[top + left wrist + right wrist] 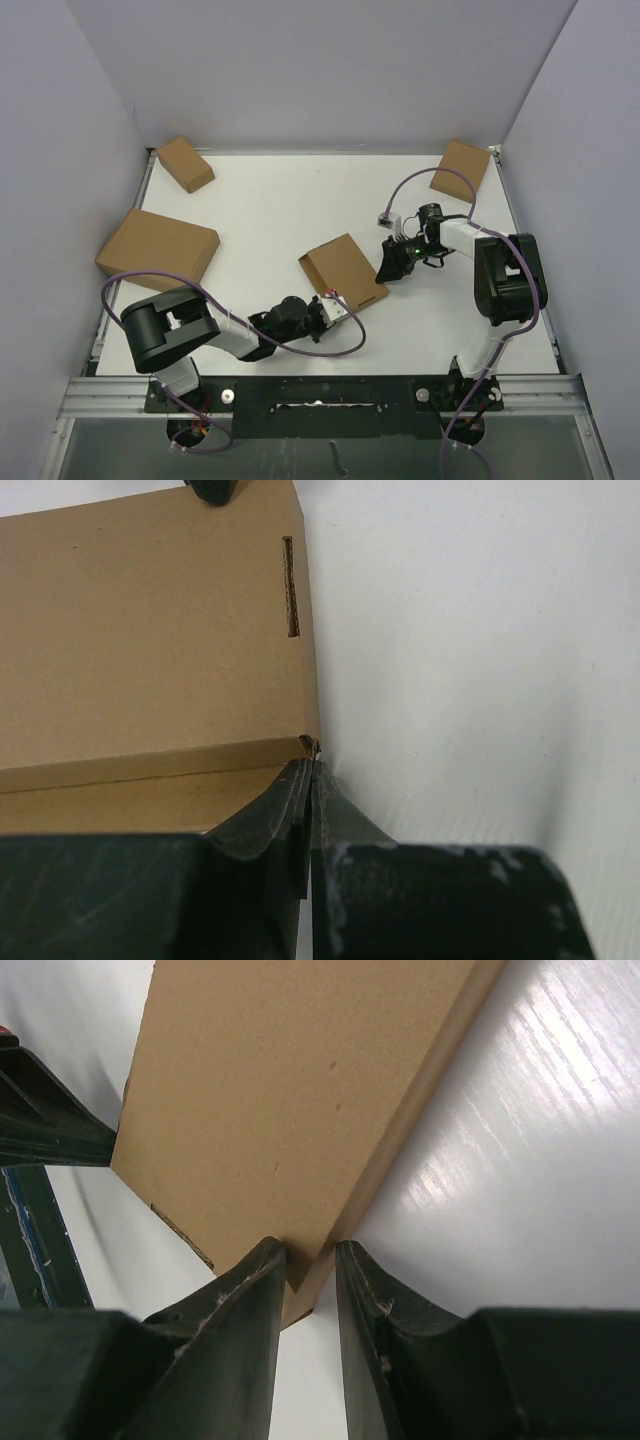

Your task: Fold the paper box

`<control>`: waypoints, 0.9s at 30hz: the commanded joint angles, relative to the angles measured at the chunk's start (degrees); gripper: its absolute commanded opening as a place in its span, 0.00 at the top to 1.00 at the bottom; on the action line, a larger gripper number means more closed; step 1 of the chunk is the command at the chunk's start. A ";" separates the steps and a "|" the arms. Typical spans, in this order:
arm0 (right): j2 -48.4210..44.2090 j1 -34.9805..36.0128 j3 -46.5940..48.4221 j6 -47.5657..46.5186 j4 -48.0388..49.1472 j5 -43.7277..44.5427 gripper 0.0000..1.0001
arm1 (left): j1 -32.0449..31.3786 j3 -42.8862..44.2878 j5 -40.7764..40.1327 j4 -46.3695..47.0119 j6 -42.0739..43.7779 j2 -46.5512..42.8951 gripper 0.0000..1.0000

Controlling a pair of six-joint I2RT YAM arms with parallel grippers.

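Note:
The paper box [343, 272] is a flat brown cardboard mailer lying mid-table with its left long side still open, turned at an angle. My left gripper [328, 308] is at its near corner. In the left wrist view its fingers [290, 800] are pressed together, with their tips touching the box corner [312, 744]. The box top [150, 630] fills the left of that view. My right gripper [390, 264] is at the box's right corner. In the right wrist view the fingers [250, 1300] stand slightly apart and straddle the corner [300, 1285], without clearly pinching it.
Three closed cardboard boxes lie around: a small one [185, 163] at the back left, a larger one [157, 248] at the left edge, and one [465, 168] at the back right. White walls enclose the table [270, 210].

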 commanded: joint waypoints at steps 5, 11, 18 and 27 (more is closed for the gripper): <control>1.36 0.27 1.49 -0.20 0.79 3.61 0.73 | 0.86 -0.18 -0.50 1.31 -3.14 -3.35 1.00; 1.42 0.28 1.49 -0.09 0.88 3.81 0.73 | 0.97 -0.50 -0.95 1.75 -3.67 -3.66 1.00; 1.58 0.30 1.58 -0.01 0.92 4.01 0.73 | 1.01 -0.62 -1.59 2.76 -4.63 -3.14 1.00; 1.69 0.26 1.58 -0.05 0.80 4.07 0.73 | 1.02 -0.70 -2.51 3.54 -6.10 -3.13 1.00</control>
